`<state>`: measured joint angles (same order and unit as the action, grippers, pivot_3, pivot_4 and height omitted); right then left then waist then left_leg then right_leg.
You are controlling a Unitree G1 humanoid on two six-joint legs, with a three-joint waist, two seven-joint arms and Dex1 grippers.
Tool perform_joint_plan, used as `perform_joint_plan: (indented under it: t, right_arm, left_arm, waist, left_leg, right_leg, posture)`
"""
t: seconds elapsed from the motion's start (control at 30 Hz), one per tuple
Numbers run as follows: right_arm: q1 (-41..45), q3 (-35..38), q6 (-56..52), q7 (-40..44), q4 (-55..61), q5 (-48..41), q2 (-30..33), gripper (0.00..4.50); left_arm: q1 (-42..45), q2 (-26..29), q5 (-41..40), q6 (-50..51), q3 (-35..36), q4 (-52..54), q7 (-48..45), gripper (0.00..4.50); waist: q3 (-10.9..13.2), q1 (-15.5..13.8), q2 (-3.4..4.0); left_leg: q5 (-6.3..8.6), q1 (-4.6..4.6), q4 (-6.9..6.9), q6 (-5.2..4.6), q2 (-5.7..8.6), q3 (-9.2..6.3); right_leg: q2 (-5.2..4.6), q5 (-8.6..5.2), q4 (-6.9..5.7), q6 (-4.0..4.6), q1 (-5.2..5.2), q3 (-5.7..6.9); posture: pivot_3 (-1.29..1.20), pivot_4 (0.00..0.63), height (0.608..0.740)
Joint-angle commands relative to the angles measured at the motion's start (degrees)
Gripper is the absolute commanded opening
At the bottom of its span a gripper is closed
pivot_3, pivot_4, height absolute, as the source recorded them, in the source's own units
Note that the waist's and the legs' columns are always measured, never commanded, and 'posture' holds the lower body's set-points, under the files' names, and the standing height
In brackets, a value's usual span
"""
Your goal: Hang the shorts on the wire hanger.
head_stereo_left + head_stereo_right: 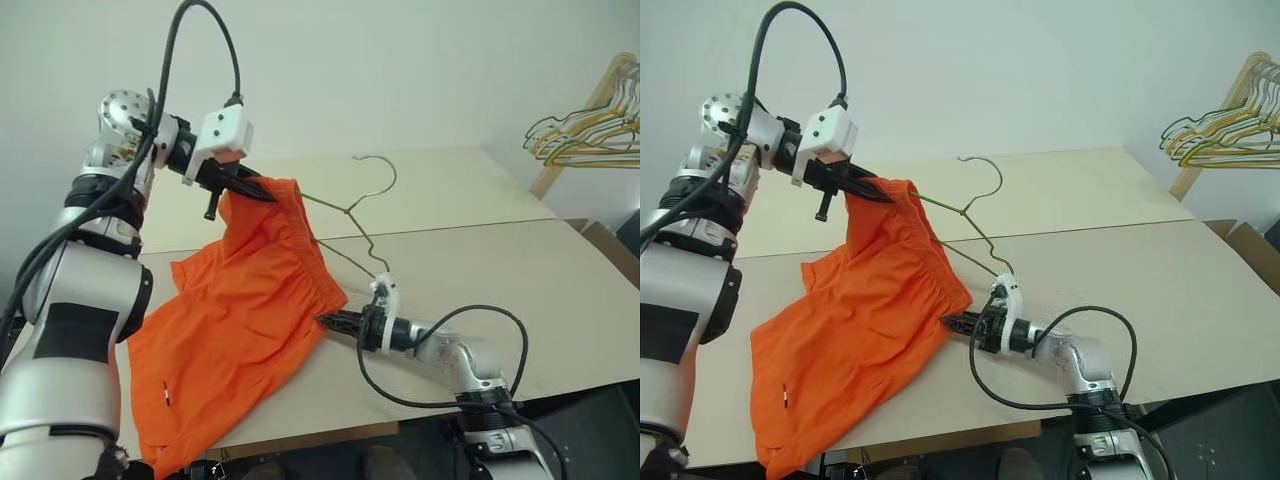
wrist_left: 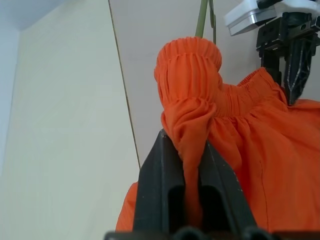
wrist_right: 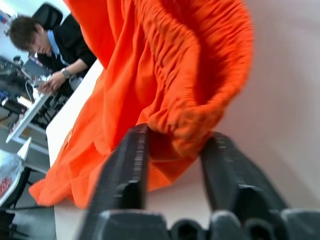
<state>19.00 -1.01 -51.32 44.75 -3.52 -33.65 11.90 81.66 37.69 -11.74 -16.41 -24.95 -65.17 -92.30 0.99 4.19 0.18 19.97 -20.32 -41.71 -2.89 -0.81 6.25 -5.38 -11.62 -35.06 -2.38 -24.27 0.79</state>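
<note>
The shorts are bright orange cloth with a gathered, ribbed elastic waistband. One waistband corner is lifted above the worktop; the legs trail down over the near edge. A small white mark shows near the lower leg.

The wire hanger is thin, dull olive-grey wire, triangular with a curved hook. One shoulder runs into the raised waistband; the hook stands clear above the worktop.

The left gripper has its black fingers clamped on a bunched fold of waistband. The right gripper sits low at the waistband's other end; its ridged fingers stand narrowly apart with gathered cloth between them.

The worktop is flat, pale beige board with a seam. Coloured wire hangers hang on a wooden rail at the far right.
</note>
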Motion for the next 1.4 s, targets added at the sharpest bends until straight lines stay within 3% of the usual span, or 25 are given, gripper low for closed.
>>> perform_joint_plan:
  t: [0.03, 0.07, 0.1, 0.3, 0.53, 0.73, 1.13, 1.4]
  right_arm:
    - [0.6, 1.7, -0.8, -0.3, 0.8, -2.2, 0.0, 0.54]
    - [0.4, 1.7, -0.6, -0.4, 1.0, -2.2, 0.0, 0.13]
    - [0.3, 1.7, -0.7, -0.7, 1.1, -2.2, 0.0, 0.02]
    - [-0.6, 3.6, -0.4, -2.0, 2.8, -2.9, 1.4, 0.02]
    - [-0.9, 9.1, -2.1, 5.3, 3.5, -6.2, 15.0, 0.02]
    - [0.3, 8.0, 1.6, 9.6, -1.3, -3.4, 21.5, 0.02]
    - [1.6, 7.1, 4.7, 10.8, -6.7, -1.4, 22.5, 0.02]
    - [2.0, 7.2, 6.6, 12.3, -7.9, -0.2, 24.9, 0.02]
  left_arm:
    - [1.0, 0.5, 0.1, -0.9, 2.7, -0.2, -0.2, 0.0]
    - [0.9, 0.4, 0.3, -0.9, 3.0, -0.3, -0.2, 0.0]
    - [0.8, 0.4, 0.5, -0.9, 3.3, -0.5, -0.2, 0.0]
    - [-0.1, 0.5, 0.2, -0.1, 4.9, -0.3, -0.2, 0.0]
    - [-3.5, 4.5, -8.5, 5.8, 4.4, 5.9, -0.2, 0.0]
    - [-6.0, 7.2, -15.4, 11.8, 4.7, 10.4, -0.2, 0.0]
    - [-9.3, 11.7, -20.5, 14.2, 2.0, 15.1, -0.2, 0.0]
    - [-9.9, 11.6, -15.9, 9.8, -0.7, 12.0, -0.2, 0.0]
  waist:
    - [0.0, 0.1, 0.0]
    - [0.0, 0.1, 0.0]
    - [0.0, 0.2, 0.0]
    - [0.0, 0.2, 0.0]
    - [0.0, 0.1, -0.01]
    - [0.0, 0.2, -0.03]
    - [0.0, -0.2, -0.04]
    - [0.0, -0.2, -0.04]
  left_leg:
    - [0.0, 0.0, 0.0, 0.0, 0.0, 0.01]
    - [0.0, 0.01, 0.0, 0.0, -0.01, 0.01]
    - [0.0, 0.01, 0.0, 0.0, -0.02, 0.01]
    - [0.0, 0.01, 0.0, 0.01, -0.01, 0.0]
    - [0.03, 0.01, 0.0, -0.05, 0.0, -0.1]
    - [0.04, 0.07, -0.01, -0.08, -0.04, -0.21]
    - [0.05, 0.06, -0.03, -0.08, -0.02, -0.19]
    - [0.05, 0.05, -0.04, -0.08, 0.0, -0.15]
  right_leg:
    - [0.0, 0.0, 0.0, 0.0, 0.0, 0.0]
    - [0.01, 0.0, -0.01, 0.0, 0.0, 0.0]
    - [0.01, 0.0, -0.02, 0.0, 0.0, 0.0]
    - [0.01, 0.0, -0.03, 0.0, 0.0, -0.02]
    - [-0.02, 0.01, 0.0, -0.02, -0.01, -0.09]
    - [0.02, 0.01, -0.04, -0.03, 0.0, -0.19]
    - [0.01, 0.02, -0.02, -0.04, 0.01, -0.2]
    - [0.01, 0.02, 0.0, -0.04, 0.02, -0.19]
  posture:
    - [-0.05, 0.0, 0.74]
    - [-0.05, 0.0, 0.74]
    - [-0.05, 0.0, 0.74]
    - [-0.05, 0.0, 0.74]
    - [-0.06, 0.0, 0.74]
    - [-0.05, 0.0, 0.74]
    - [-0.04, 0.0, 0.74]
    - [-0.04, 0.0, 0.74]
